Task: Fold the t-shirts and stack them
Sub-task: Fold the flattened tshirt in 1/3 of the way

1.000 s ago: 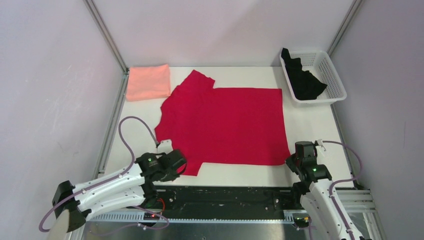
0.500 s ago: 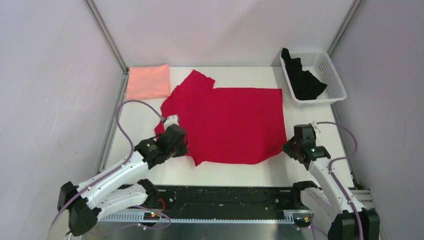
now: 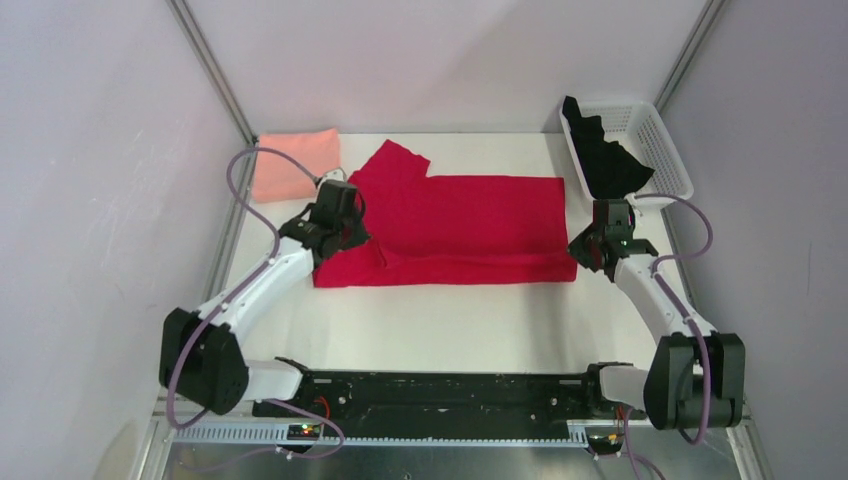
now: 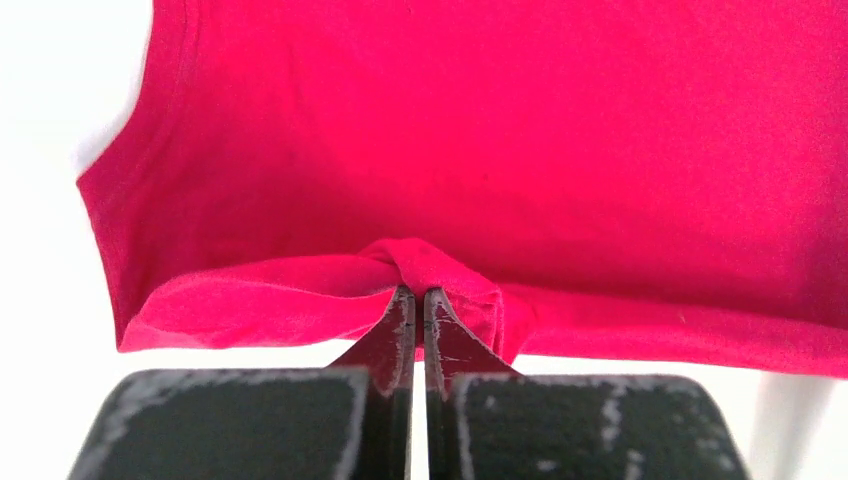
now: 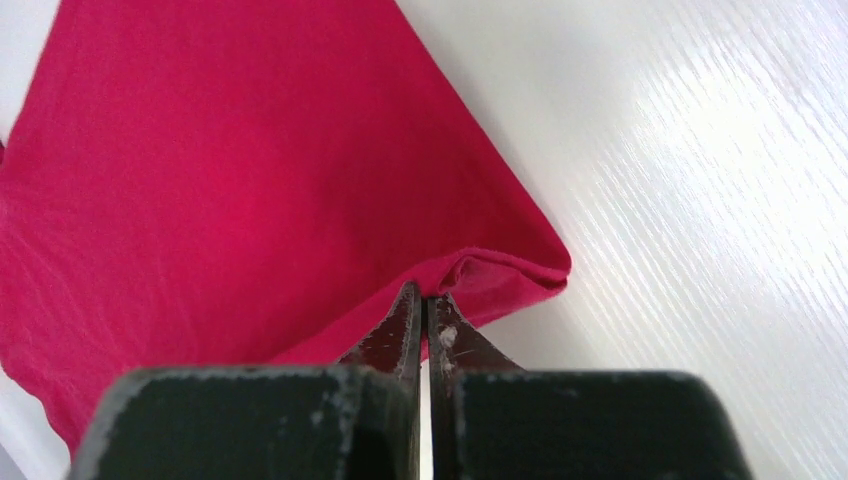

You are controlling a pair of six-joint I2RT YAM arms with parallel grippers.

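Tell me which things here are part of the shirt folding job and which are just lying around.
Job: red t-shirt, pinched by left gripper and right gripper; folded salmon-pink t-shirt; black t-shirt.
Just there: white mesh basket, holding the black one.

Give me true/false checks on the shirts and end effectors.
1. Both the left end effector and right end effector are shut on the red t-shirt. True.
2. The red t-shirt lies spread in a single layer. False: its near part is doubled over.
3. The black t-shirt is stacked on the pink t-shirt. False: it lies crumpled in the white basket.
4. The pink t-shirt sits folded at the far left corner. True.
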